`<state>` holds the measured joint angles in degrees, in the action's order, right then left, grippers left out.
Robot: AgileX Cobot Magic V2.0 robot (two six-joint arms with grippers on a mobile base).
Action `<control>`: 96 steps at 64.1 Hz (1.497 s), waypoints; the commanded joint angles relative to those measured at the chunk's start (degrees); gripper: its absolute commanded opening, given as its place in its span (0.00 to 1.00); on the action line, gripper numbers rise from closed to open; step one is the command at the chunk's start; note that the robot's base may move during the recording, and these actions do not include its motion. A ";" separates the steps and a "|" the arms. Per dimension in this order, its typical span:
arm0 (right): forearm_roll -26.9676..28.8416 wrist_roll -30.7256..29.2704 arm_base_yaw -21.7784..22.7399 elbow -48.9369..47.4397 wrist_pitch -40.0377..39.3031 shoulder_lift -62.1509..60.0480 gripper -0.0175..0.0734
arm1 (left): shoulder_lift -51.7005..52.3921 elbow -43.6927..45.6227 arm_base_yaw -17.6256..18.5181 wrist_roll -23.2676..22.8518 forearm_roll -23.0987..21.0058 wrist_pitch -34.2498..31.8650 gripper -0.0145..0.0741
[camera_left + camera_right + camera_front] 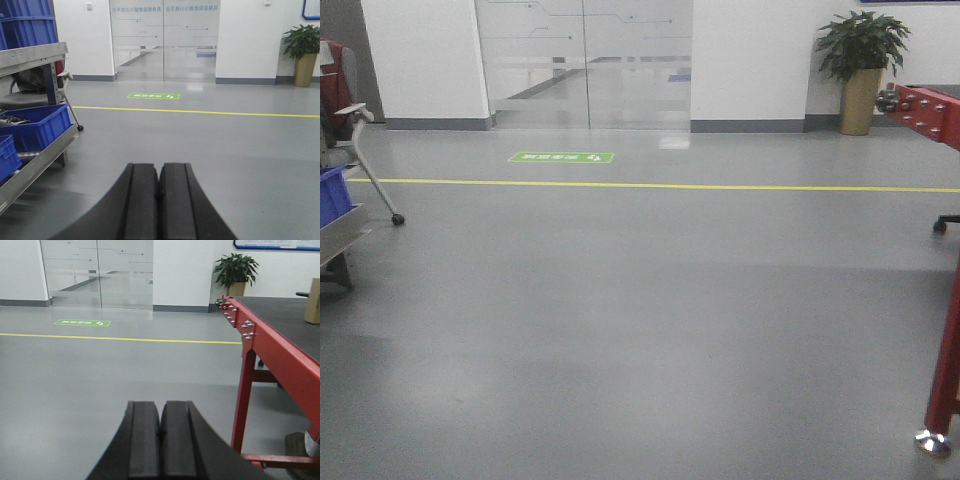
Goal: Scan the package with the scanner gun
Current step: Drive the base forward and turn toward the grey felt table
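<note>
My left gripper (159,166) is shut, its two black pads pressed together with nothing between them, pointing out over bare grey floor. In the right wrist view my right gripper (160,404) is also shut and empty, just left of a red table leg. The scanner gun is out of view in every frame. A tan cardboard box (313,301) shows only as a cut-off edge at the far right on the black table top; I cannot tell whether it is the package. Neither gripper shows in the front view.
A red-framed table (262,342) with a black top stands to the right, its corner (923,108) also in the front view. A metal rack (37,160) with blue bins (37,125) stands on the left. Yellow floor line (650,185), glass doors (585,60) and potted plant (861,60) lie ahead.
</note>
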<state>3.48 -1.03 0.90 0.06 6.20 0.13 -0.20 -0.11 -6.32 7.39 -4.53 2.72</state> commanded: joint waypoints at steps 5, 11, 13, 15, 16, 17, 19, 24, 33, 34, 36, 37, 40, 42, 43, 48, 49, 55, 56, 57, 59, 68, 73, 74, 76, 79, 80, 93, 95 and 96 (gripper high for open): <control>-0.55 0.03 0.18 -0.06 -1.18 -0.13 0.03 | 0.20 0.11 0.35 0.01 -0.47 -0.69 0.04; -0.55 0.03 0.18 -0.06 -1.18 -0.13 0.03 | 0.20 0.11 0.35 0.01 -0.47 -0.69 0.04; -0.55 0.03 0.18 -0.06 -1.18 -0.13 0.03 | 0.20 0.11 0.35 0.01 -0.47 -0.69 0.04; -0.55 0.03 0.18 -0.06 -1.18 -0.13 0.03 | 0.20 0.11 0.35 0.01 -0.47 -0.69 0.04; -0.55 0.03 0.18 -0.06 -1.18 -0.13 0.03 | 0.20 0.11 0.35 0.01 -0.47 -0.69 0.04; -0.55 0.03 0.18 -0.06 -1.18 -0.13 0.03 | 0.20 0.11 0.35 0.01 -0.47 -0.69 0.04; -0.55 0.03 0.18 -0.06 -1.18 -0.13 0.03 | 0.20 0.11 0.35 0.01 -0.47 -0.69 0.04; -0.55 0.03 0.18 -0.06 -1.18 -0.13 0.03 | 0.20 0.11 0.35 0.01 -0.47 -0.69 0.04; -0.55 0.03 0.18 -0.06 -1.18 -0.13 0.03 | 0.20 0.11 0.35 0.01 -0.47 -0.69 0.04; -0.55 0.03 0.18 -0.06 -1.18 -0.13 0.03 | 0.20 0.11 0.35 0.01 -0.47 -0.69 0.04; -0.55 0.03 0.18 -0.06 -1.18 -0.13 0.03 | 0.20 0.11 0.35 0.01 -0.47 -0.69 0.04; -0.55 0.03 0.18 -0.06 -1.18 -0.13 0.03 | 0.20 0.11 0.35 0.01 -0.47 -0.69 0.04; -0.55 0.03 0.18 -0.06 -1.18 -0.13 0.03 | 0.20 0.11 0.35 0.01 -0.47 -0.69 0.04; -0.55 0.03 0.18 -0.06 -1.18 -0.13 0.03 | 0.20 0.11 0.35 0.01 -0.47 -0.69 0.04; -0.55 0.03 0.18 -0.06 -1.18 -0.13 0.03 | 0.20 0.11 0.35 0.01 -0.47 -0.69 0.04; -0.55 0.03 0.18 -0.06 -1.18 -0.13 0.03 | 0.20 0.11 0.35 0.01 -0.47 -0.69 0.04; -0.55 0.03 0.18 -0.06 -1.18 -0.13 0.03 | 0.20 0.11 0.35 0.01 -0.47 -0.69 0.04; -0.55 0.03 0.18 -0.06 -1.18 -0.13 0.03 | 0.20 0.11 0.35 0.01 -0.47 -0.69 0.04; -0.55 0.03 0.18 -0.06 -1.18 -0.13 0.03 | 0.20 0.11 0.35 0.01 -0.47 -0.69 0.04; -0.55 0.03 0.18 -0.06 -1.18 -0.13 0.03 | 0.20 0.11 0.35 0.01 -0.47 -0.69 0.04; -0.55 0.03 0.18 -0.06 -1.18 -0.13 0.03 | 0.20 0.11 0.35 0.01 -0.47 -0.69 0.04; -0.55 0.03 0.18 -0.06 -1.18 -0.13 0.03 | 0.20 0.11 0.35 0.01 -0.47 -0.69 0.04; -0.55 0.03 0.18 -0.06 -1.18 -0.13 0.03 | 0.20 0.11 0.35 0.01 -0.47 -0.69 0.04; -0.55 0.03 0.18 -0.06 -1.18 -0.13 0.03 | 0.20 0.11 0.35 0.01 -0.47 -0.69 0.04; -0.55 0.03 0.18 -0.06 -1.18 -0.13 0.03 | 0.20 0.11 0.35 0.01 -0.47 -0.69 0.04; -0.55 0.03 0.18 -0.06 -1.18 -0.13 0.03 | 0.20 0.11 0.35 0.01 -0.47 -0.69 0.04; -0.55 0.03 0.18 -0.06 -1.18 -0.13 0.03 | 0.20 0.11 0.35 0.01 -0.47 -0.69 0.04; -0.55 0.03 0.18 -0.06 -1.18 -0.13 0.03 | 0.20 0.11 0.35 0.01 -0.47 -0.69 0.04; -0.55 0.03 0.18 -0.06 -1.18 -0.13 0.03 | 0.20 0.11 0.35 0.01 -0.47 -0.69 0.04; -0.55 0.03 0.18 -0.06 -1.18 -0.13 0.03 | 0.20 0.11 0.35 0.01 -0.47 -0.69 0.04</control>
<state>3.48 -1.03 0.90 0.06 6.20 0.13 -0.20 -0.11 -6.32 7.39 -4.53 2.72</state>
